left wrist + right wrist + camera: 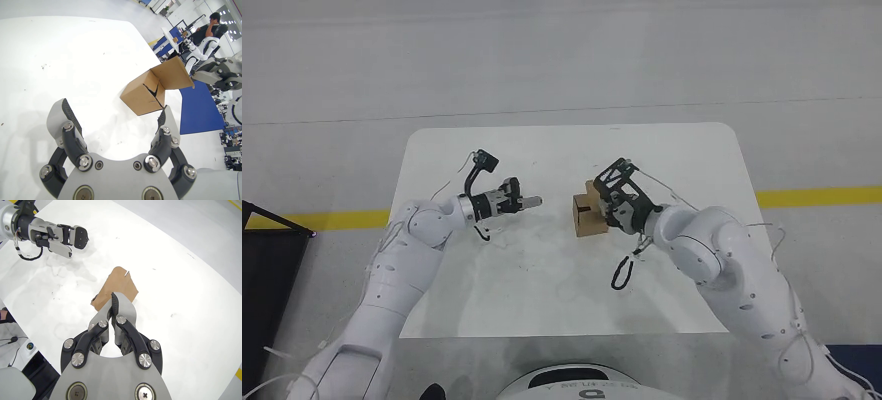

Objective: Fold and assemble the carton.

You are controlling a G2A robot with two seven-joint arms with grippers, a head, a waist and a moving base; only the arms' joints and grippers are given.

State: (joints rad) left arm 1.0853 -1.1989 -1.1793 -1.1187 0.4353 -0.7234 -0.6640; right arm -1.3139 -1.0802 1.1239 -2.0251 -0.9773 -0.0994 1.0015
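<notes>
A small brown carton [588, 213] stands near the middle of the white table [542, 290]. In the left wrist view the carton [143, 97] has its folded end flaps facing me and one flap [173, 76] raised. My right gripper [113, 303] is shut at that raised flap [118, 285], holding nothing; in the top view this gripper [604, 205] sits at the carton's right side. My left gripper [115, 111] is open with nothing between its fingers, a short way left of the carton [534, 202]. It also appears across the table as the left gripper [75, 244].
Scuff marks and small specks dot the table [170, 275]. A black cable loop [622, 272] hangs below the right wrist. A yellow floor line [812, 196] runs past the table's sides, and a dark frame [262, 250] stands at the left edge.
</notes>
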